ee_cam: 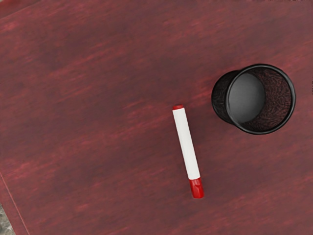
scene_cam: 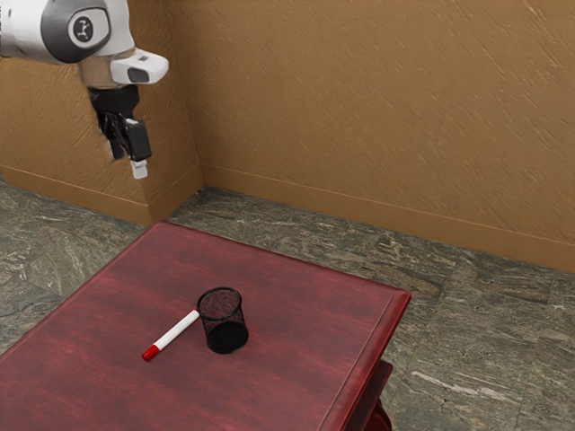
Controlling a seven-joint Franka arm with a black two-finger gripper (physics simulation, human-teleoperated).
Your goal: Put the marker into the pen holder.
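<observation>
High above the table, toward the exterior view's upper left, my gripper hangs open and holds nothing. Far below it, the white marker with a red cap lies flat on the dark red tabletop. Beside it stands the upright black mesh pen holder. In the wrist view the marker lies apart from the pen holder, and its uncapped end has a small red tip. The holder's open mouth faces up, with nothing seen inside.
The dark red table has a raised edge, with a lower part showing under its exterior view's right side. A tan wall rises behind, above a grey-green stone floor.
</observation>
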